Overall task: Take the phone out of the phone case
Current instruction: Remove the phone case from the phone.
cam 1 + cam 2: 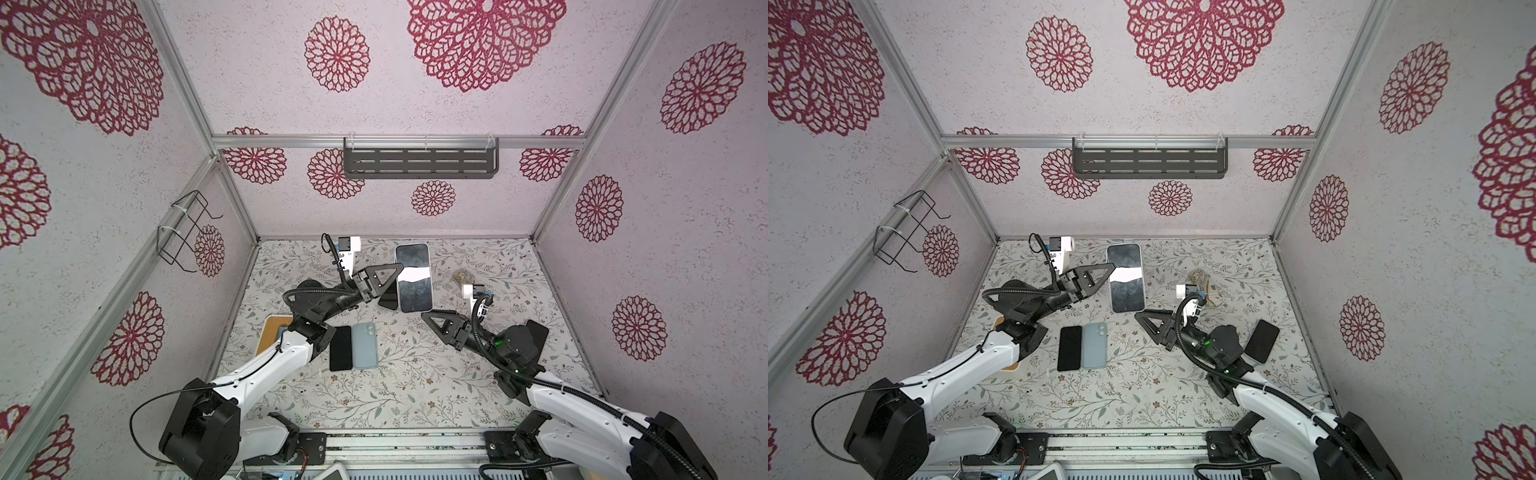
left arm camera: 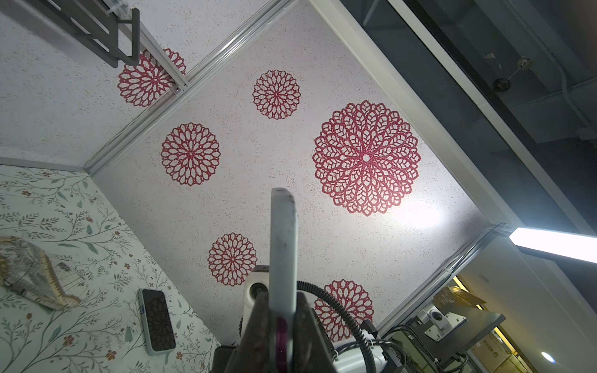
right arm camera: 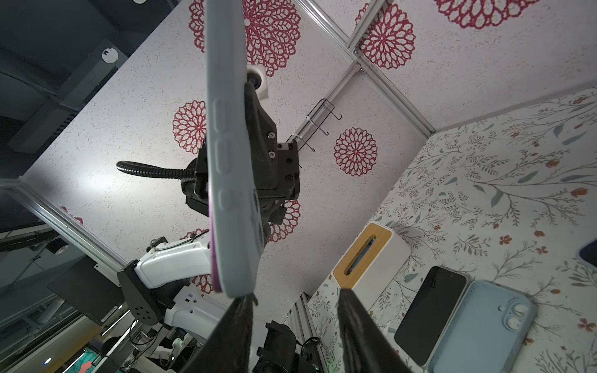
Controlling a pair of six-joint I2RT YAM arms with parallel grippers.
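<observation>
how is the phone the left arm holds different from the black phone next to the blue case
The held phone sits in a pale grey case; the black phone is bare. The held phone is up off the table, clamped in the left end effector; the black phone lies flat beside the blue case. Both face screen up.

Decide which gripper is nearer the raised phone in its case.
Left. The left gripper clamps the phone by one long edge; the right gripper is open beside its near end, contact unclear.
</observation>
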